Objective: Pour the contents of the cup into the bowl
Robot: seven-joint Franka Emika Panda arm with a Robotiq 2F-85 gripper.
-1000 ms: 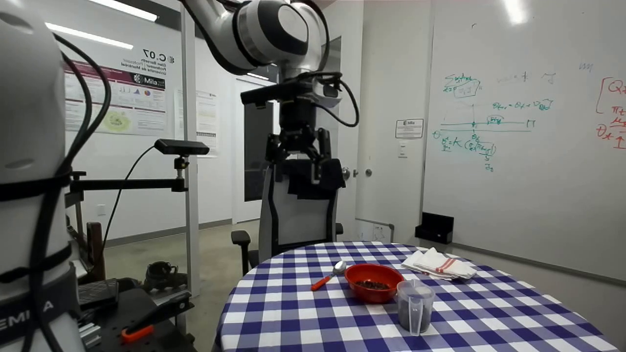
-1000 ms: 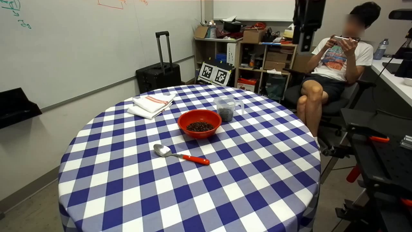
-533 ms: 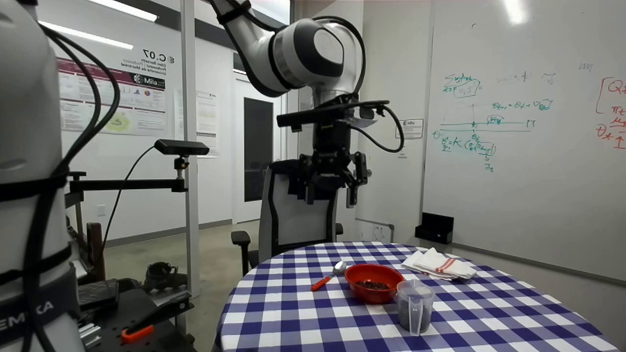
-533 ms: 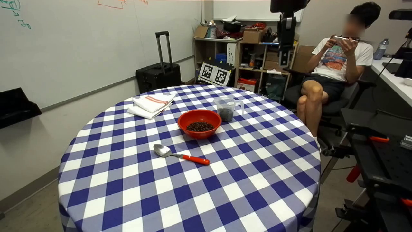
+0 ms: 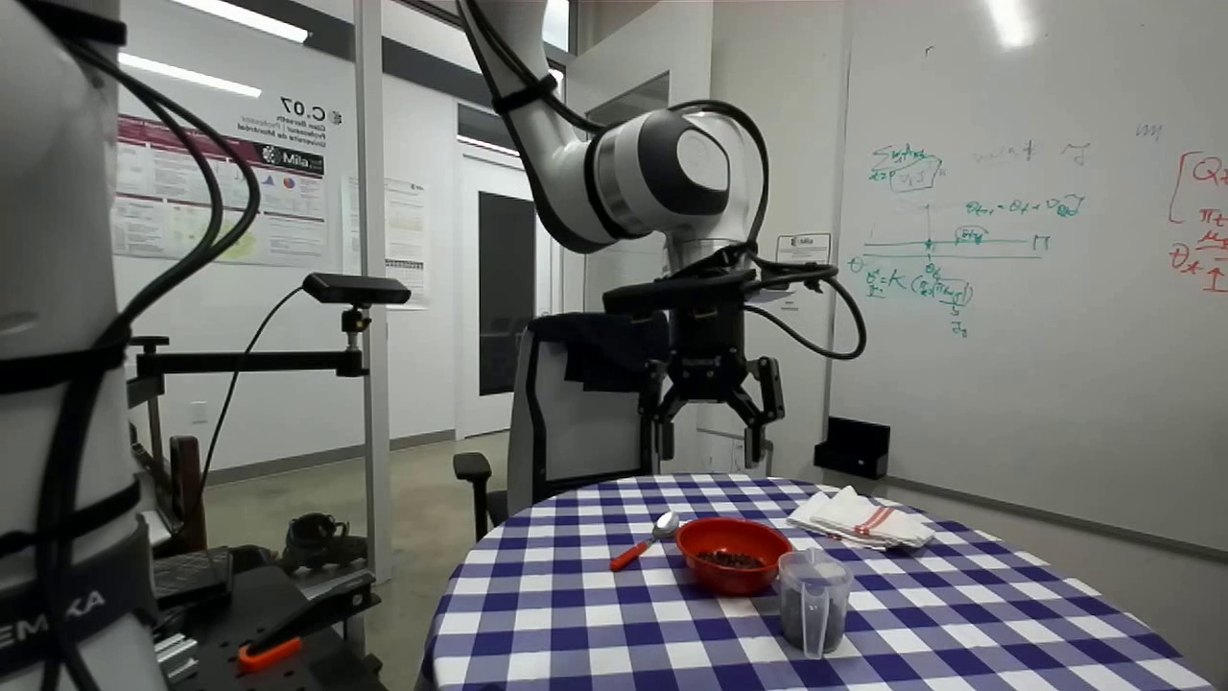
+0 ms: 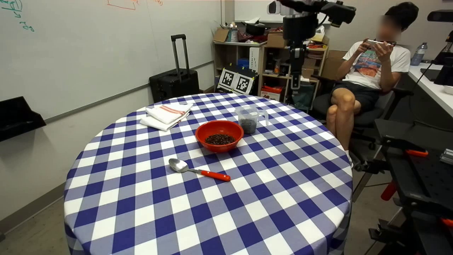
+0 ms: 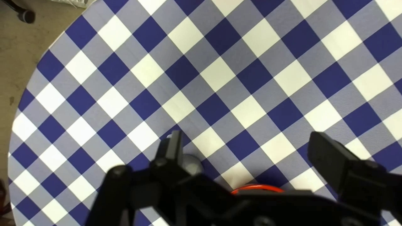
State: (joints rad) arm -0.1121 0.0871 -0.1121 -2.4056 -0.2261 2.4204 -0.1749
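Gripper (image 5: 710, 445), spread wide, hangs lower than before, nearer the bowl (image 5: 726, 582).

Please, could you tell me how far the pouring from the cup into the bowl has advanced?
Done: no pouring that I can confirm; the bowl holds dark pieces, but their source is not shown.
In hand: nothing yet; the gripper hangs open and empty.
Left: grasping, lifting and tipping the cup, which stands upright with dark contents.
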